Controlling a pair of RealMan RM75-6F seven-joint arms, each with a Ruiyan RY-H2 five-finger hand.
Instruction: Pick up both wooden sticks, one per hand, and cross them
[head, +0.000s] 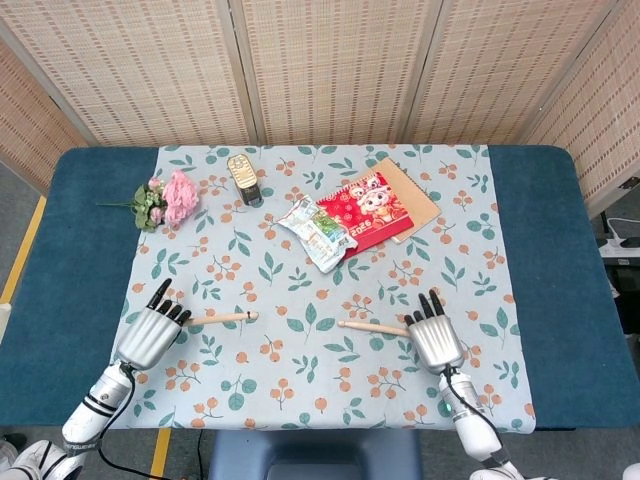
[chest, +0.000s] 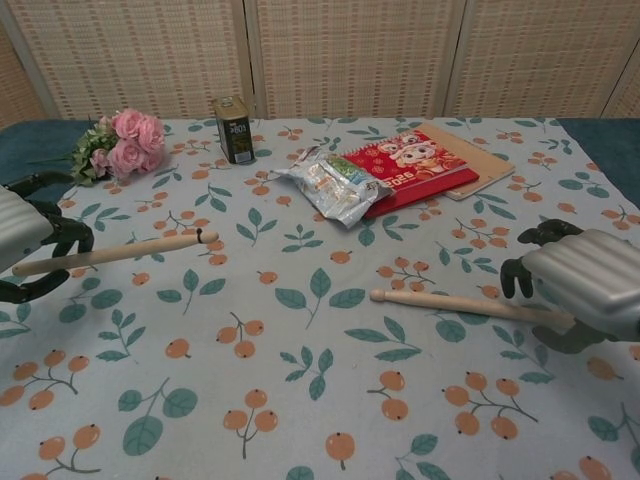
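Two wooden sticks are in play on the leaf-and-berry tablecloth. My left hand (head: 150, 335) (chest: 25, 245) grips the outer end of the left stick (head: 225, 319) (chest: 120, 251), whose free end points right and sits slightly raised. The right stick (head: 372, 326) (chest: 450, 303) lies flat on the cloth. Over its right end hovers my right hand (head: 435, 338) (chest: 585, 280), fingers arched above the stick and thumb on the near side, apart and not closed around it. That end of the stick is hidden under the hand.
At the back lie a red calendar on a brown board (head: 372, 208), a crumpled foil snack bag (head: 318, 230), a small tin can (head: 243, 178) and pink flowers (head: 170, 198). The blue table (head: 560, 250) extends past the cloth on both sides.
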